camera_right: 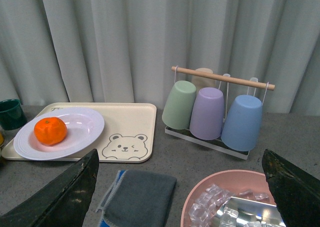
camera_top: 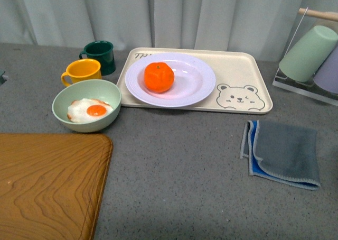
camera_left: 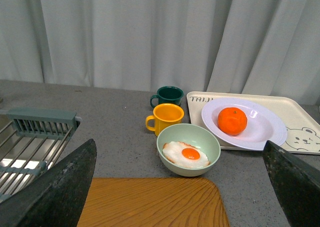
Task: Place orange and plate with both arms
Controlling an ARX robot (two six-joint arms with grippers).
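The orange (camera_top: pixel 159 76) is being held by the plate (camera_top: pixel 195 84), which is resting on the bear-print tray (camera_top: pixel 253 79); the placing is judged done or nearly so. Left gripper (camera_left: pixel 180 187) and right gripper (camera_right: pixel 180 187) are being kept well apart from both, fingers spread wide, nothing clamped. From the left, a wooden board (camera_top: pixel 47 184), bowl with fried egg (camera_top: pixel 87 112), two mugs (camera_top: pixel 84 71), cloth (camera_top: pixel 285 153) and cup rack (camera_top: pixel 311 55) are being carried on the grey speckled counter (camera_top: pixel 174 166); pale curtains (camera_top: pixel 185 12) are hanging behind.

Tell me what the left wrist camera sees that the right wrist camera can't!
Only the left wrist view shows the fried egg in its green bowl, the yellow mug, a wooden board and a sink rack.

Only the right wrist view shows hanging cups, a grey cloth and a pink bowl.

Both show the orange on the plate.
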